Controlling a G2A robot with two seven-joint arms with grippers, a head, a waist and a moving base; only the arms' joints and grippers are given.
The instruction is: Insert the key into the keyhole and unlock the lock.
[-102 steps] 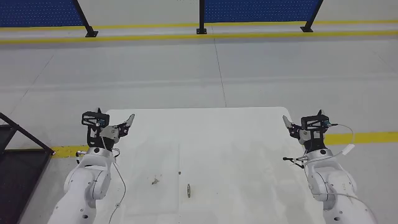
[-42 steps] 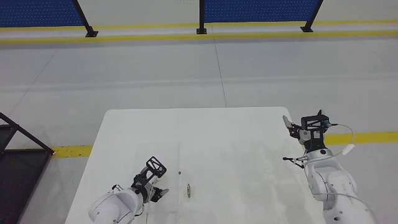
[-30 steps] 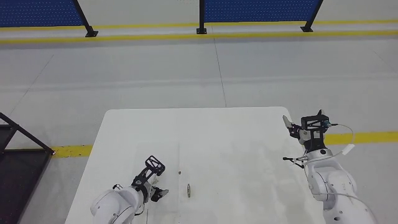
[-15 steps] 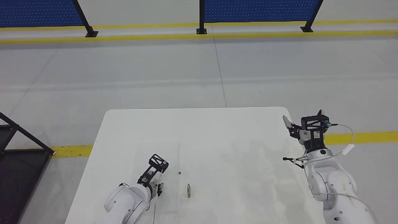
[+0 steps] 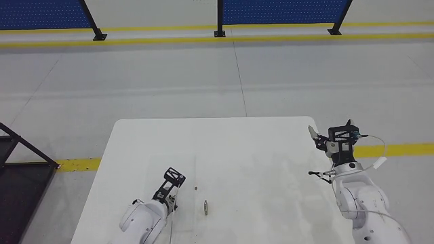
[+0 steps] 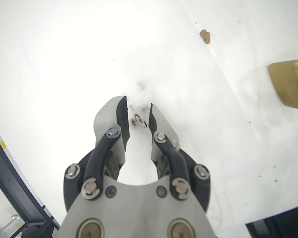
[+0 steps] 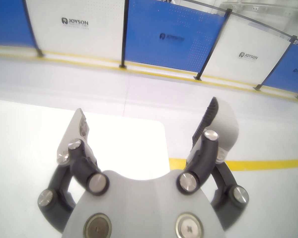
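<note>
A small metal key (image 6: 139,123) lies flat on the white table (image 5: 271,149), near its front left. My left gripper (image 6: 137,102) is down over the key with one finger on each side; a narrow gap remains, and it is closing. From above, the left gripper (image 5: 170,200) covers the key. The brass padlock (image 5: 205,207) lies a short way to the right of it, and its body (image 6: 289,84) shows at the edge of the left wrist view. My right gripper (image 7: 146,106) hangs open and holds nothing, at the table's far right corner (image 5: 322,139).
A small brown speck (image 6: 205,36) sits on a faint seam in the table surface, just beyond the padlock (image 5: 196,189). A dark frame (image 5: 20,152) stands off the table's left side. The table's front edge runs close behind my left gripper.
My left arm came from the far left corner to the front left of the table and lowered over the key. In the last second its gripper edged slightly right. The right arm stayed still.
</note>
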